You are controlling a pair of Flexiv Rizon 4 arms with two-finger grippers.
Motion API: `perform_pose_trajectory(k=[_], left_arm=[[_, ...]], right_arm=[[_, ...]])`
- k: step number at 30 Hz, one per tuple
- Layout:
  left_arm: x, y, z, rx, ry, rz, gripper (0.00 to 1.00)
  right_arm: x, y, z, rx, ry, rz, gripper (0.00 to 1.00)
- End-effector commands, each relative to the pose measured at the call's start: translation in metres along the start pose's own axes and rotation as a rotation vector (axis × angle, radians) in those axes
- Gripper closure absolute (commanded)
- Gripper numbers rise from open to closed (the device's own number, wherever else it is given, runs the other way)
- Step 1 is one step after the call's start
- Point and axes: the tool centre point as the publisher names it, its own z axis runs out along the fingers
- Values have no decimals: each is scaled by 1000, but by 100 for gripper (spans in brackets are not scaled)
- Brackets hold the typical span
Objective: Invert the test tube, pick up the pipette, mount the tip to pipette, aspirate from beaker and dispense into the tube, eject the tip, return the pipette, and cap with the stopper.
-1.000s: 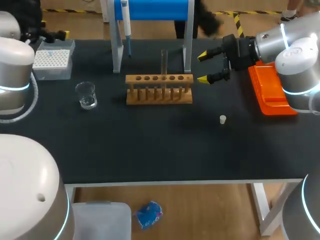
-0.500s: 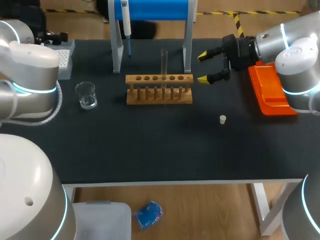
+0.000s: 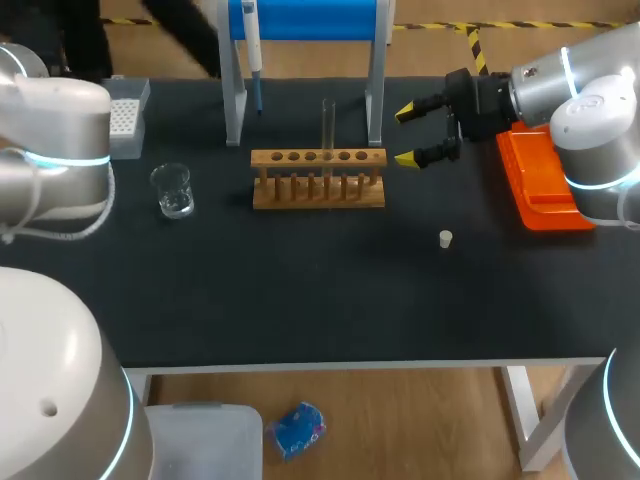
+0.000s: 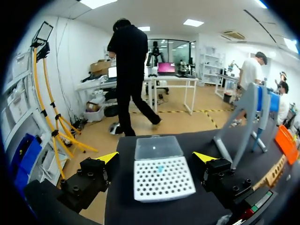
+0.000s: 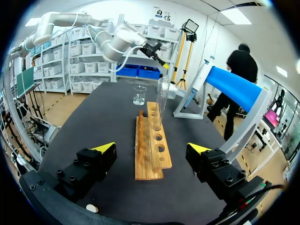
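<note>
Looks like the pipette pick-up step. Right hand (image 3: 404, 135) is spread open beside the rack (image 3: 318, 178) end, with the tube (image 3: 328, 125) upright in a middle hole. Next move: left hand on toward the pipette. Left hand (image 4: 156, 157) is open over the tip box (image 4: 164, 178). Pipette (image 3: 251, 40) hangs on the stand, stopper (image 3: 445, 238) loose on the desk (image 3: 300, 290).

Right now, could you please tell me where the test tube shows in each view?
Head view: the test tube stands upright in the wooden rack, mid-table, in front of the blue stand.
Left wrist view: not visible; only the rack's end shows, past the tip box.
Right wrist view: upright in the rack, ahead of the open right pincer, nearer than the beaker.
Shared landmark: the blue stand, in all three.
</note>
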Motion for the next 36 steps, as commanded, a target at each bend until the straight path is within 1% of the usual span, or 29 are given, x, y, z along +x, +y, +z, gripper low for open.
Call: perform_pose_trajectory(k=[1, 3, 6, 9, 11, 27, 29, 32, 36], left_arm=[[-11, 3, 43, -19, -11, -21, 0], [-12, 7, 52, -40, -30, -14, 0], [-5, 13, 58, -65, -9, -10, 0], [4, 18, 57, -76, 18, 2, 0], [9, 22, 56, -88, 42, 28, 0], [9, 22, 56, -88, 42, 28, 0], [15, 19, 57, -79, 54, 36, 0], [25, 27, 59, -87, 64, 45, 0], [31, 39, 60, -98, 66, 32, 0]], right_arm=[[0, 0, -1, -1, 0, -1, 0], [0, 0, -1, -1, 0, -1, 0], [0, 0, -1, -1, 0, -1, 0], [0, 0, -1, -1, 0, -1, 0], [0, 0, -1, -1, 0, -1, 0], [0, 0, -1, -1, 0, -1, 0], [0, 0, -1, -1, 0, -1, 0], [0, 0, -1, -1, 0, -1, 0], [0, 0, -1, -1, 0, -1, 0]])
